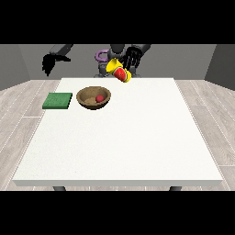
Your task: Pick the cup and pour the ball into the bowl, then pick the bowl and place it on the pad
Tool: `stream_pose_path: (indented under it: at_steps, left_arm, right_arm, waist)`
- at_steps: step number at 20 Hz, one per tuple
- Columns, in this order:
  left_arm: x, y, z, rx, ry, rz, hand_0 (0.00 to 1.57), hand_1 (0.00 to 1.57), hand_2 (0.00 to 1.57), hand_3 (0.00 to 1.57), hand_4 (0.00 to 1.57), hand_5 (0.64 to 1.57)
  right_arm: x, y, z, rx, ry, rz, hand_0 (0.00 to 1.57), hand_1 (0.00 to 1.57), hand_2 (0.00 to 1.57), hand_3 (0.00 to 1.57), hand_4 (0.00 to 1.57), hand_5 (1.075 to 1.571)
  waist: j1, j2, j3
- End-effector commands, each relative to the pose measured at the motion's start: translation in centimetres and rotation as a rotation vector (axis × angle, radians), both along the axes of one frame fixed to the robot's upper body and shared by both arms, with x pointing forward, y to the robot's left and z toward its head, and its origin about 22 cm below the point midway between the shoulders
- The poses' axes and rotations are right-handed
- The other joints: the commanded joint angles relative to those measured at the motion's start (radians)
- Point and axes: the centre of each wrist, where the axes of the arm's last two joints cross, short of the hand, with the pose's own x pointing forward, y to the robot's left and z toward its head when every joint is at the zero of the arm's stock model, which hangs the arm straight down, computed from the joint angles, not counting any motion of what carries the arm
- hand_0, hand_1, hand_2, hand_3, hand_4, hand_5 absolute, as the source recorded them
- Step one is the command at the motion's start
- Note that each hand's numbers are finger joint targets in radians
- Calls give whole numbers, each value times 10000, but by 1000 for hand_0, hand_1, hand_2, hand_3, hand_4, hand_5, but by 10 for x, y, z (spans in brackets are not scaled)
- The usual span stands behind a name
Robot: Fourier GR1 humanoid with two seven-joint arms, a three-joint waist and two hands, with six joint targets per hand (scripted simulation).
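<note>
In the front view, the hand at the view's right [133,56] is holding the yellow cup [118,71] up in the air above the far edge of the white bench [119,137], its fingers spread over the cup's upper side. The cup is tipped well over, its mouth facing down and towards the camera, and its outer side is showing red. It is sitting near the wooden bowl [93,97] but higher and a little to the right of it, not directly above. That tilt is fitting the pouring step: a cup is being held this way so its contents run out towards the bowl.

The bowl is standing upright on the bench, left of centre, and a small red ball [98,98] is lying inside it, slightly right of the bowl's middle. Judging from that, the pour is looking done, and the cup is probably empty, though it is hard to say whether anything is left inside.

The green pad [58,100] is lying flat on the bench just beside the bowl on its left, apart from it and bare. It is sitting close, so the bowl's coming transfer should be short.

The hand at the view's left [51,62] is hanging in the air beyond the bench's far left corner, holding nothing, its fingers drooping downwards, relaxed. It is the one nearer the bowl and the pad.
</note>
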Motion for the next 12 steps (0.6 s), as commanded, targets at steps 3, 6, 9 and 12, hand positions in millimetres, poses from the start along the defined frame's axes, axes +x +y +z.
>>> stream_pose_path:
  at_steps: [3, 6, 9, 12]
  left_arm:
    - [-18, 38, -16, -6829, 545, 1259, 0, 0, 0, 0, 0, 1541]
    - [-32, 44, -16, -8881, 472, 20, 0, 0, 0, 0, 0, 1556]
    - [-48, 53, -25, -10279, 847, -1532, 0, 0, 0, 0, 0, 1564]
    - [-53, 66, -38, -10707, 769, -2654, 0, 0, 0, 0, 0, 1565]
  right_arm:
    - [26, 31, 13, 275, -869, 353, 0, 0, 0, 0, 331, 1568]
    - [38, 56, 14, 398, -1124, 278, 0, 0, 0, 0, 293, 1570]
    - [36, 70, 4, 116, -820, -427, 0, 0, 0, 0, 201, 1571]
    - [48, 96, 9, 598, -692, -786, 0, 0, 0, 0, 295, 1570]
  waist:
    - [-209, 1401, -105]
    - [-44, 1623, -28]
    - [677, 1700, 59]
    - [1098, 1859, 113]
